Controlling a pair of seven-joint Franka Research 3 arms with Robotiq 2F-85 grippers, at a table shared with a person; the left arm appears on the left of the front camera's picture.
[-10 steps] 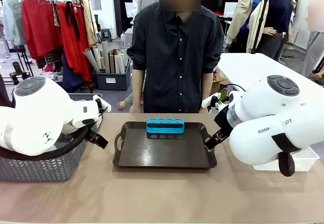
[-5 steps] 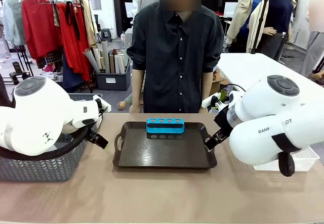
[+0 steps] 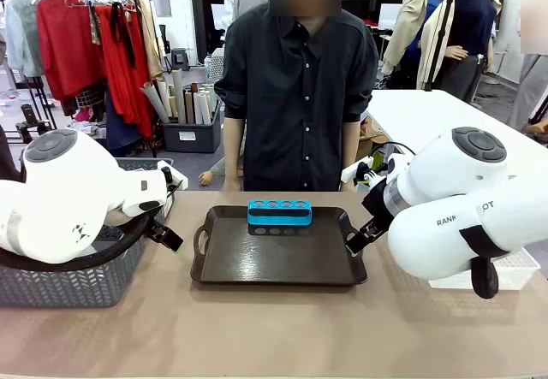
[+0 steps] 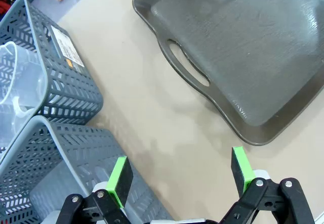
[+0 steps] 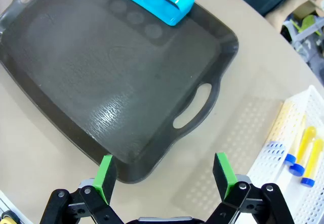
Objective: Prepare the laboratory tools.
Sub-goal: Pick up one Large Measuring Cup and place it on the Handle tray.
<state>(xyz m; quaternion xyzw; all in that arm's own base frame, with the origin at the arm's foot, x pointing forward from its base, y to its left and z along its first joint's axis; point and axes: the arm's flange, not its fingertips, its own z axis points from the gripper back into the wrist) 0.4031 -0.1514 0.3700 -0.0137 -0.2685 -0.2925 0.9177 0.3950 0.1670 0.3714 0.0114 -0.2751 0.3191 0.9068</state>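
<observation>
Dark tray [image 3: 274, 263] mid-table; grey basket [image 3: 86, 285] left, white basket [image 3: 518, 272] right; person [image 3: 295, 97] behind.

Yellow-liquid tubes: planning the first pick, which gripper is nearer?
Right. The right gripper hovers beside the tubes; the left gripper is beyond the tray, by grey baskets.

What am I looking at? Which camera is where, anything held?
Two white robot arms face a person across a table. The front view looks from between the arms; the other two come from cameras on each wrist, looking along the green-padded fingers. A dark tray sits mid-table, an empty blue rack at its far edge. The left gripper is open by grey baskets, one holding a clear beaker. The right gripper is open near a white basket of yellow tubes. Nothing is held.
</observation>
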